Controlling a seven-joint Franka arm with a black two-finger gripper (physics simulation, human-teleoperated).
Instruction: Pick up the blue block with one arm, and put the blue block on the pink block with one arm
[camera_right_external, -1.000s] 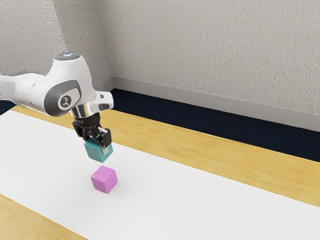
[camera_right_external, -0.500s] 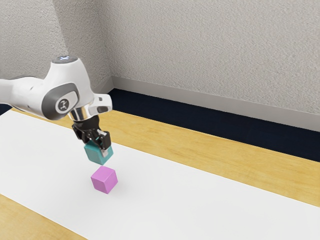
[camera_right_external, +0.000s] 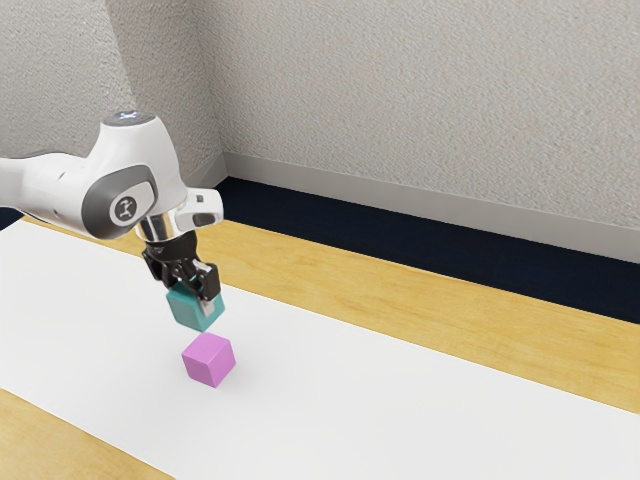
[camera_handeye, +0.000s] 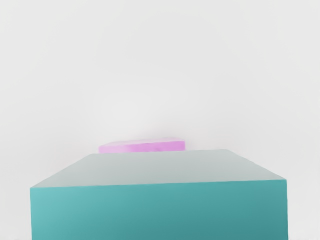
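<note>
One tool (camera_right_external: 196, 292), clamped on the blue block (camera_right_external: 195, 310), held it just above the pink block (camera_right_external: 208, 359), between the bench's (camera_right_external: 400, 400) near and far edges, so the placing step seemingly called for centring, lowering, then release.

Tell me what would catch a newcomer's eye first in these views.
The blue block stands out first, clamped in the black hand and hanging in the air above the pink block without touching it. The pink block sits on the white table strip, toward the exterior view's left. In the wrist view the held block looms large under the hand, with the pink one peeking out beyond it.
</note>
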